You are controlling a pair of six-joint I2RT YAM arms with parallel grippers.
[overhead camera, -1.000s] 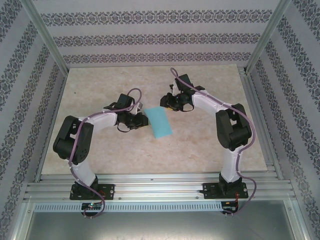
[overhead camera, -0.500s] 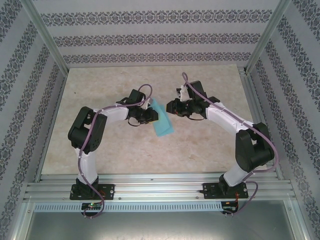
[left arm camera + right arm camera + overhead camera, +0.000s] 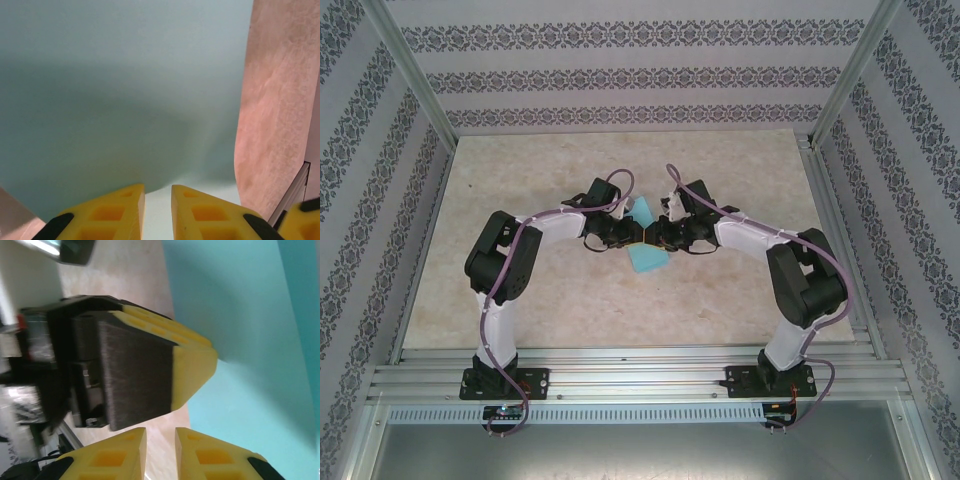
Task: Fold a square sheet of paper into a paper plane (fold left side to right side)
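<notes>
Square sheet of paper [image 3: 648, 258], thin and turquoise-blue, lying on the tabletop [image 3: 520, 180] near its middle, under the tips of the two arms. From above, partly visible toward the far edge of the tabletop behind the claws and partly toward the near edge in front of them. Appears to lie about flat.

Left claw [image 3: 157, 195]: jaws drawn close, with only a narrow slit between the yellow fingers [image 3: 117, 212]. Pale paper running down into that slit, but judged to be over the sheet, not pinching it. In the left wrist view, sheet stretching away from the claw, with bare tabletop beyond its right edge.

Right claw [image 3: 160, 437]: jaws likewise close together, just beside the sheet's edge and facing the grey pad [image 3: 135, 375] of the left claw. Not gripping the paper.

Step in hand, as a judgement: the left-side-to-right-side fold, with the sheet on the tabletop and both claws brought together over it. Hard to tell if already creased anywhere.

Next move calls for a sure pinch by the right claw. After that: bringing the pinched edge over onto the opposite edge, matching the corners, laying the sheet flat on the tabletop and pressing along the fold. Thin paper, likely to sag or slide askew, so slow and even motion needed.
</notes>
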